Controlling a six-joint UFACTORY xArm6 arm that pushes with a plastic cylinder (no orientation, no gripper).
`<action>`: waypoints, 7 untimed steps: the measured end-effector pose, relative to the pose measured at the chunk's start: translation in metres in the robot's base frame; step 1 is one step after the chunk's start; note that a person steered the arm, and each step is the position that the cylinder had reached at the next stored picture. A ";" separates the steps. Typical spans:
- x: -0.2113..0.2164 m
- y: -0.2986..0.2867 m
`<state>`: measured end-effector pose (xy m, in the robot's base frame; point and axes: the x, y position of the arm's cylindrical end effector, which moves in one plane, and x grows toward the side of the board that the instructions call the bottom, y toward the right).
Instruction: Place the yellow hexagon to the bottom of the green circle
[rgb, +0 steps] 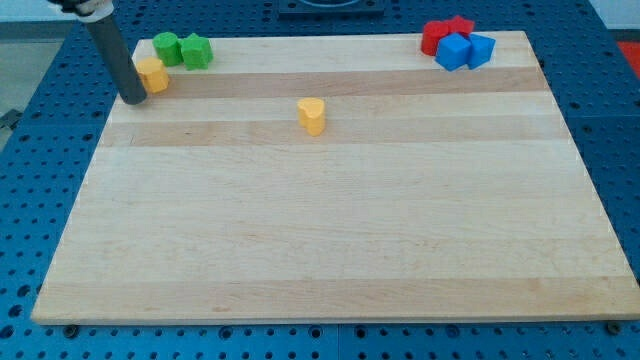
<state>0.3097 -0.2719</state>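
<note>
The yellow hexagon (152, 75) sits near the board's top-left corner, just below and slightly left of the green circle (166, 48). A second green block (196, 52) stands right of the circle, touching it. My tip (131, 99) rests on the board at the left edge, just left of and slightly below the yellow hexagon, touching or nearly touching it. The rod rises up and to the left out of view.
A yellow heart-shaped block (313, 115) stands near the board's upper middle. A cluster of red blocks (440, 33) and blue blocks (462, 50) sits at the top right corner. The wooden board (330, 230) lies on a blue perforated table.
</note>
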 end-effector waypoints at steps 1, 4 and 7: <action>-0.015 0.002; -0.020 0.004; -0.020 0.009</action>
<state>0.2894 -0.2630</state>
